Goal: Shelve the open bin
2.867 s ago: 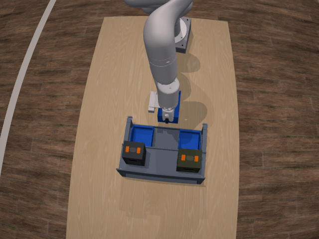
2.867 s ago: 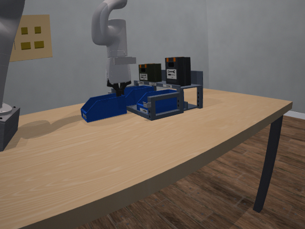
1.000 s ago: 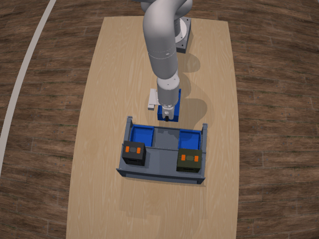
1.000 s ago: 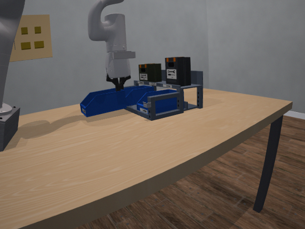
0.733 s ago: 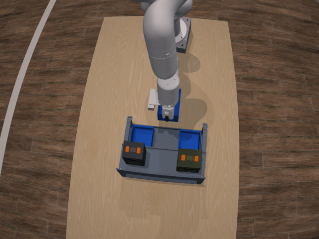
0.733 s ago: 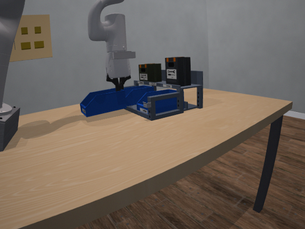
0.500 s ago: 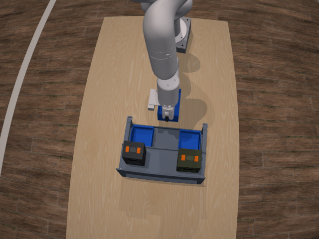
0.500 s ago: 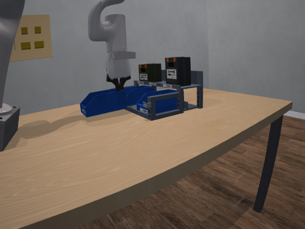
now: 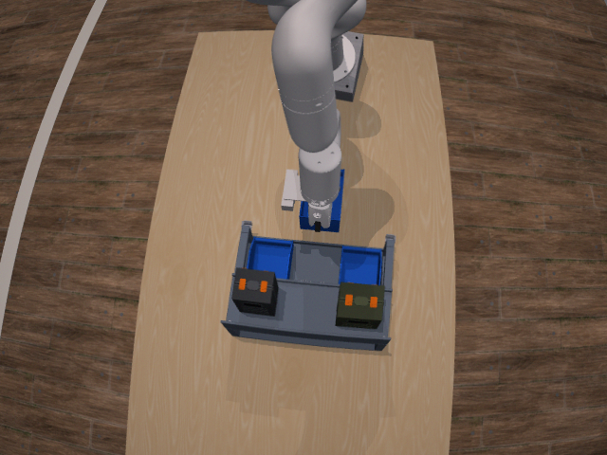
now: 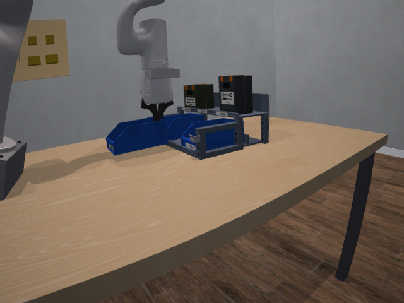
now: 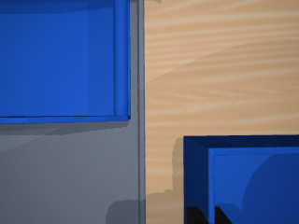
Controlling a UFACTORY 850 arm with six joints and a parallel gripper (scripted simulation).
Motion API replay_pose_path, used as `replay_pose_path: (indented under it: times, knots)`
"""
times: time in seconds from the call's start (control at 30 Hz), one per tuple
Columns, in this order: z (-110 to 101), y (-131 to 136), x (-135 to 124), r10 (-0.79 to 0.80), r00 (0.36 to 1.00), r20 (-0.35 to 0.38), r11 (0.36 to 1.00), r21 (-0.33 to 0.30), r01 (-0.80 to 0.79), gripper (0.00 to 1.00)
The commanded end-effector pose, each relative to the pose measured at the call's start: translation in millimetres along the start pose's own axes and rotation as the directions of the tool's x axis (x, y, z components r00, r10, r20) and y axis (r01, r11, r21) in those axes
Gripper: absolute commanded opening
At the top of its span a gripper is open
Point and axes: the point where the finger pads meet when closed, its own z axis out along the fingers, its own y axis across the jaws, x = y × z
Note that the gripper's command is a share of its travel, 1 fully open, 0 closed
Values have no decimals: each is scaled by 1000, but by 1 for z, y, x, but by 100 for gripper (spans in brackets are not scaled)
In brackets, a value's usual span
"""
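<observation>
Table (image 9: pixel 195 391) (image 10: pixel 228 182) (image 11: pixel 210 93) runs beneath the hand and out around it. Arm (image 9: pixel 306 73) (image 10: pixel 156 42) reaches from its base to the gripper (image 9: pixel 317 226) (image 10: pixel 158 116) (image 11: pixel 210 217), which points down. Shelf (image 9: pixel 306 305) (image 10: pixel 238 133) (image 11: pixel 141 140) sits just beyond the hand, on the side away from the arm's base.

Task bin, i.e. the open bin (image 9: pixel 306 223) (image 10: pixel 137 137) (image 11: pixel 196 177), is at the hand, outside the shelf. It extends from the fingers back toward the base, open front on that side, rear wall toward the shelf (can't tell if its underside touches the table, or see its parts).

Right shelf bin (image 9: pixel 270 257) (image 10: pixel 219 139) (image 11: pixel 51 61): beyond the hand, off to the arm's right. Left shelf bin (image 9: pixel 359 265): beyond, off to the left. Gap between them is roughly straight ahead of the hand (bin not in it).

Black case (image 9: pixel 256 291) (image 10: pixel 235 94) is up on the top board, beyond the hand to the right; green case (image 9: pixel 359 304) (image 10: pixel 198 96) is up there too, to the left.

Gripper state: narrow, clamped on the task bin's rear wall, one black finger each side (wrist view shows the wall between them).
</observation>
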Motion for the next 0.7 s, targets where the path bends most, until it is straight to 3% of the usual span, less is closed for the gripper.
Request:
replay_pose_path:
  times: [0.0,0.67]
  knots:
    - [0,-1,0,0,1000,0,1000,2,0,0]
    - [0,-11,0,0,1000,0,1000,2,0,0]
